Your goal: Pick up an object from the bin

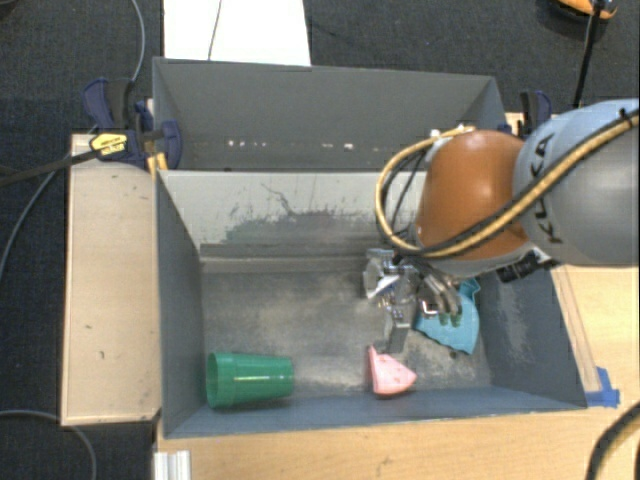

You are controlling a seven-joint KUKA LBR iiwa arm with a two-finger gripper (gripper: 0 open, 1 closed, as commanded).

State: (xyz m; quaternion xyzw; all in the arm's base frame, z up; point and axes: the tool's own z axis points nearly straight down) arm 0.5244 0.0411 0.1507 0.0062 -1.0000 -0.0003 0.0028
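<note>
The arm's pincer [398, 336] hangs low in the grey bin [250, 268], just above a pink wedge [390, 375] by the front wall; whether it is open cannot be told. A blue scrap [458, 330] lies beside it, and a green cup [250, 379] lies tipped over, well apart. The approach looks in hand; lowering and closing would follow.

I saw the tool [397, 330] low in the bin [290, 268], right of the middle, its tip just above a small pink wedge-shaped piece [390, 375] that lay near the front wall. A crumpled blue thing [458, 330] lay just beside the tool, to the right. A green cup [250, 379] lay on its side, well apart, in the front left corner.
</note>
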